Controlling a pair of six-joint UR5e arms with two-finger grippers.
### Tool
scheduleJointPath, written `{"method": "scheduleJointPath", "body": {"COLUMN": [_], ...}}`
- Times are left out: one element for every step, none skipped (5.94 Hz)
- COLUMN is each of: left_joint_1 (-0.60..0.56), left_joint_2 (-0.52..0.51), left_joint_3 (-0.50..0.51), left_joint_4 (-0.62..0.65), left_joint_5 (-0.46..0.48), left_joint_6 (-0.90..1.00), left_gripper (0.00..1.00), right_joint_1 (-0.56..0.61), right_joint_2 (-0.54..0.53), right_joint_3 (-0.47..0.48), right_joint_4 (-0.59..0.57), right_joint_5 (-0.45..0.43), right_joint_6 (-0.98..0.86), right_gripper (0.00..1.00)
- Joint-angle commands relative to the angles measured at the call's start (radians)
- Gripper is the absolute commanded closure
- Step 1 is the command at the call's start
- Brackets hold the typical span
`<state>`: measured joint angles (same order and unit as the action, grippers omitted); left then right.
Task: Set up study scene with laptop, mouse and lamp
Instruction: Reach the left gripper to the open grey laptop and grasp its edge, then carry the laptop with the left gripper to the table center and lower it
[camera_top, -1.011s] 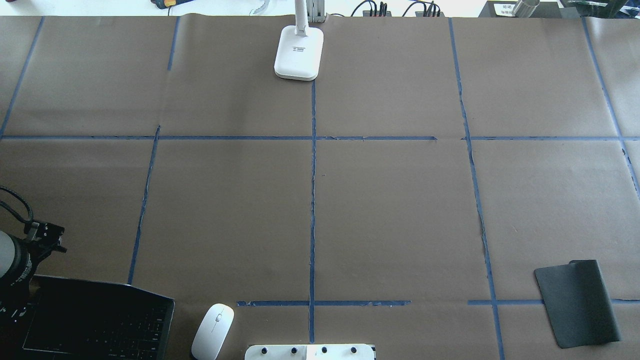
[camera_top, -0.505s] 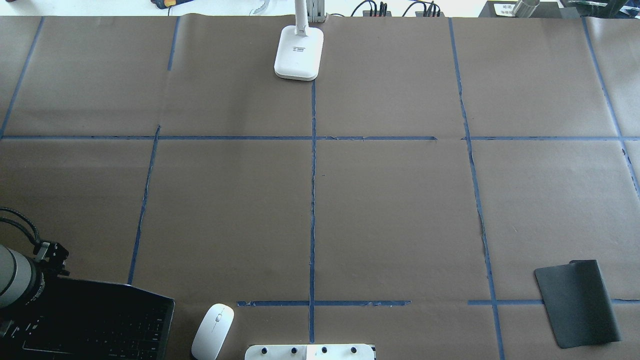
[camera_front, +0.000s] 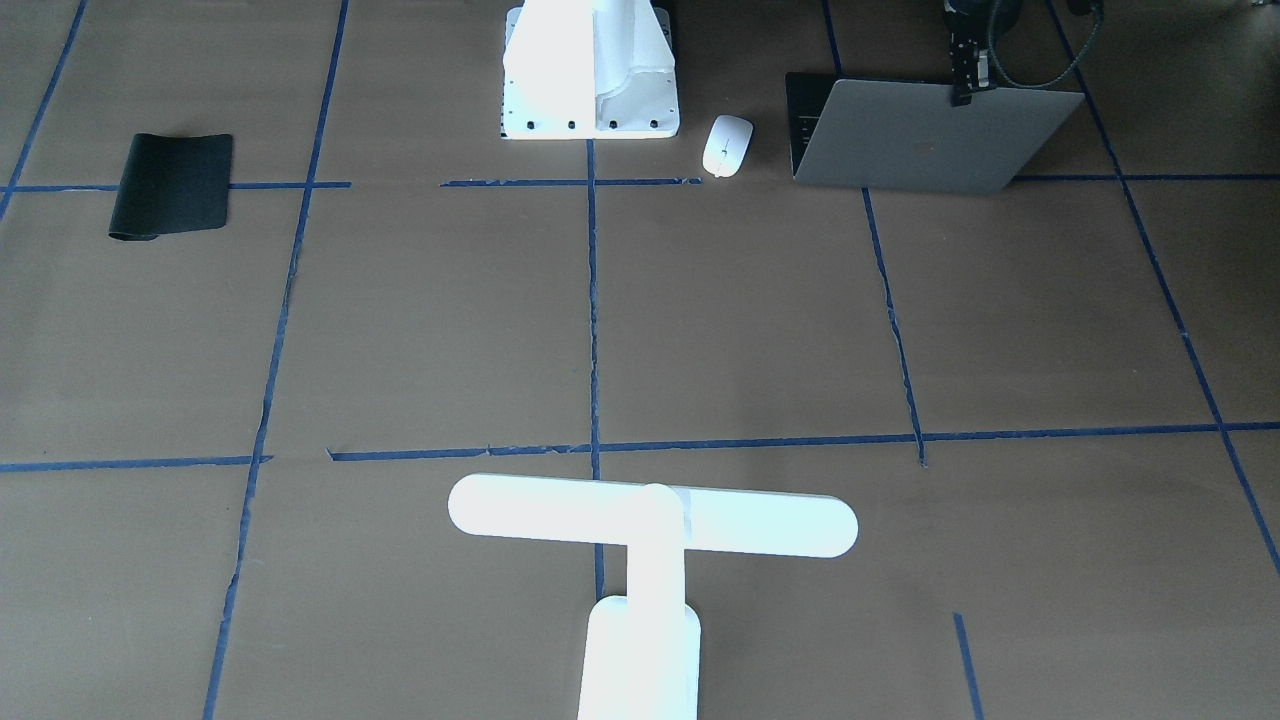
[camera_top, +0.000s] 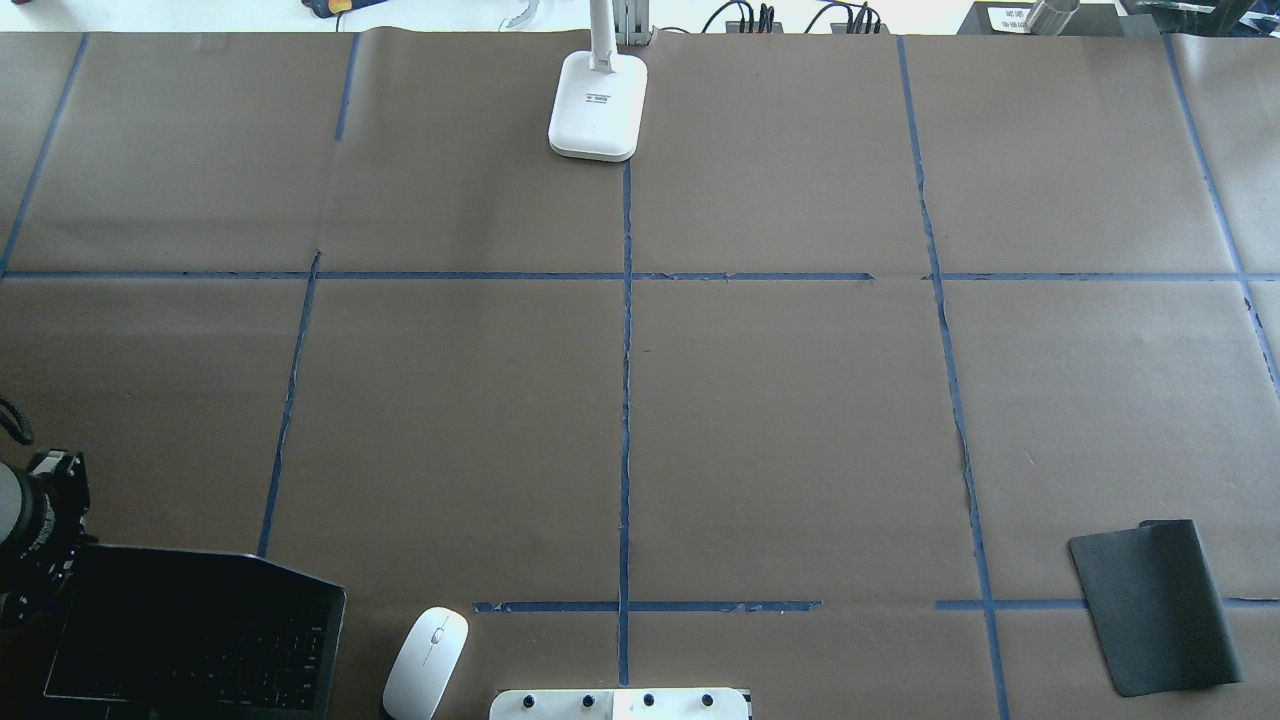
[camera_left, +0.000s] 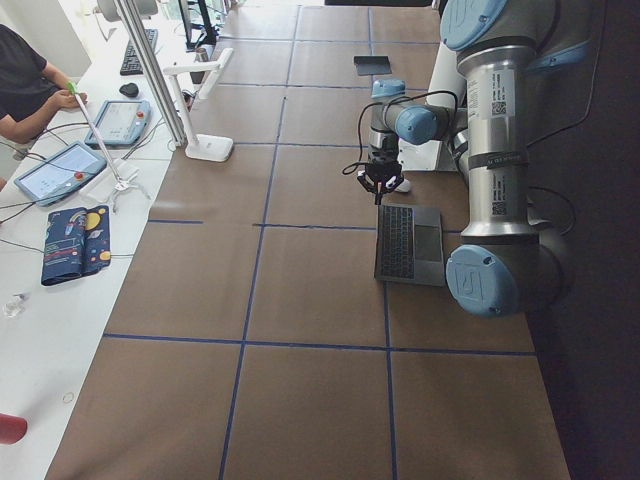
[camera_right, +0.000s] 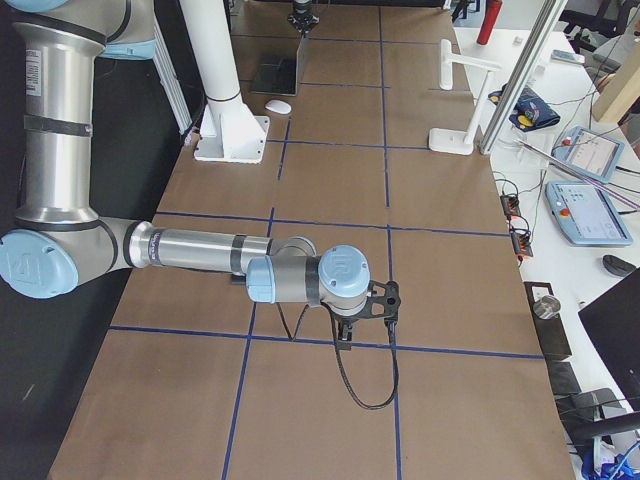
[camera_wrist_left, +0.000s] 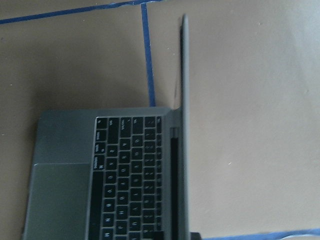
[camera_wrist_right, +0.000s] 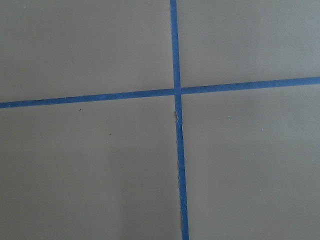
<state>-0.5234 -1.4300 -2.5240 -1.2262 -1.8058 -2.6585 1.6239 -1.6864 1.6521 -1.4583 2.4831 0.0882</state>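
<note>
Sitting on the robot's left of the white base block, laptop is open, lid roughly upright, keys toward the robot; lamp well apart, straight across the table from the block; mouse between block and laptop, touching neither. Left gripper at the lid's top edge, clamped or not, cannot tell; right gripper well off on the block's other side, finger state likewise unreadable. Judged step: setting lid angle, so follow an arc about the hinge, gently, so the base neither slides nor lifts.
</note>
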Motion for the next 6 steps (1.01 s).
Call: {"method": "scheduleJointPath", "body": {"left_joint_1": [-0.082,-0.09,-0.104,-0.192,-0.258,-0.311], "left_joint_2": [-0.009,-0.02,-0.041,-0.132,-0.288,-0.451], "left_joint_3": [-0.001,0.005,0.017,0.046,0.151,0.272], "left_joint_4": [0.011,0.013,0.019,0.055,0.129,0.175], "left_joint_5": [-0.001,-0.001,0.0,0.002,0.002,0.002], "left_joint_6": [0.04,0.041,0.061,0.153,0.182,0.187], "left_gripper": [1.0,1.0,1.0,1.0,1.0,1.0], "right_joint_1": [0.005,0.005,0.01,0.014,0.016,0.016], "right_joint_2": [-0.001,-0.002,-0.012,-0.018,-0.021,-0.022], "right_joint_3": [0.002,0.0,0.002,0.002,0.003,0.003], "right_joint_4": [0.001,0.001,0.001,0.001,0.001,0.001], "right_joint_5": [0.014,0.014,0.014,0.016,0.016,0.016], "right_joint_6": [-0.001,0.001,-0.001,-0.001,-0.001,-0.001], "right_gripper": [0.0,0.0,0.0,0.0,0.0,0.0]}}
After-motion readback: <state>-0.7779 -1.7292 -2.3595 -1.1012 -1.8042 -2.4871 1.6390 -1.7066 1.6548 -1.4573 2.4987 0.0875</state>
